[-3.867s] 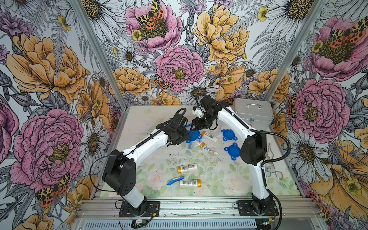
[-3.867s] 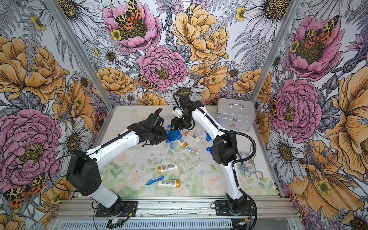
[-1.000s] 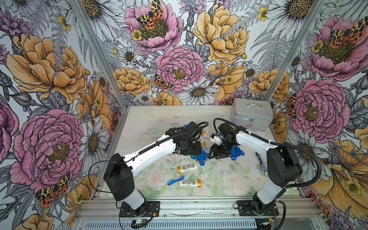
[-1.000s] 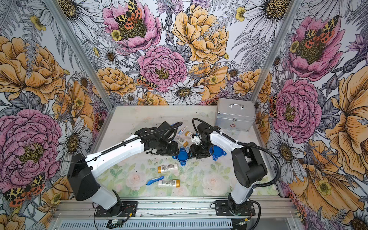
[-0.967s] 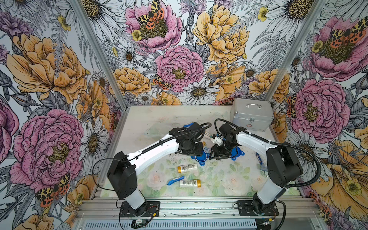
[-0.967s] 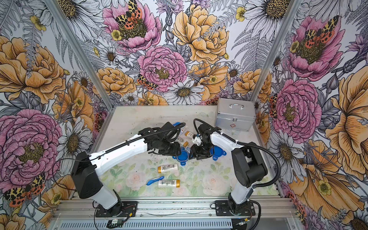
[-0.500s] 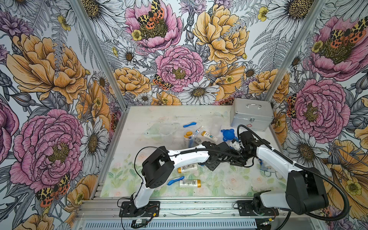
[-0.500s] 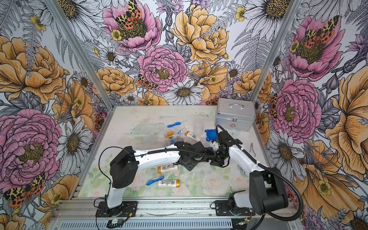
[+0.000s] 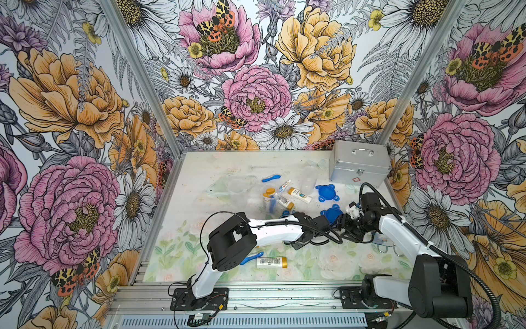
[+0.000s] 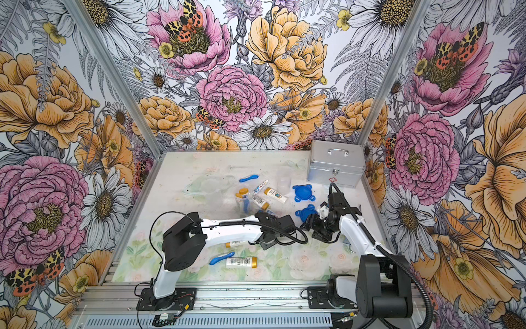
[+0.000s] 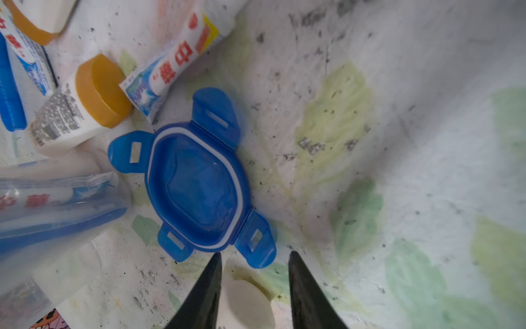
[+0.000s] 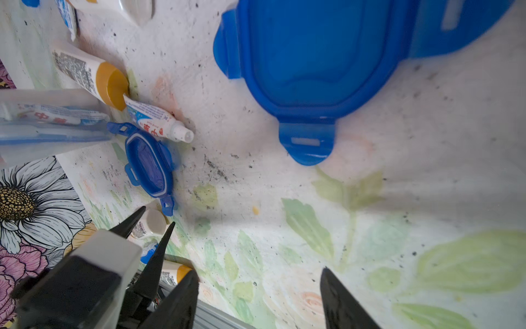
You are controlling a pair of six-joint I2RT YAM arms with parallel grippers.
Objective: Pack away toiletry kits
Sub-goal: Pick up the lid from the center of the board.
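Note:
My left gripper (image 11: 253, 273) reaches across the table and straddles the base of a lying white bottle (image 11: 244, 304). One finger touches the bottle and a gap shows at the other, so it is open. A blue four-tabbed lid (image 11: 196, 182) lies upside down just beyond its tips. Beside that lid lie a clear cup (image 11: 57, 205) holding a toothbrush and toothpaste, a gold-capped bottle (image 11: 82, 111) and a toothpaste tube (image 11: 170, 65). My right gripper (image 12: 259, 287) faces the left one, open and empty, low over the table near a second blue lid (image 12: 313, 57).
A silver case (image 9: 358, 162) stands at the back right. A third blue lid (image 9: 326, 193), an upright clear cup (image 9: 308, 182) and a toothbrush (image 9: 270, 178) lie behind the arms. Another bottle (image 9: 271, 261) and toothbrush (image 9: 252, 258) lie near the front rail.
Both arms have swung from the middle cluster toward the nearer right part of the table. The left jaws have come down round the white bottle. The right jaws are about as open as before.

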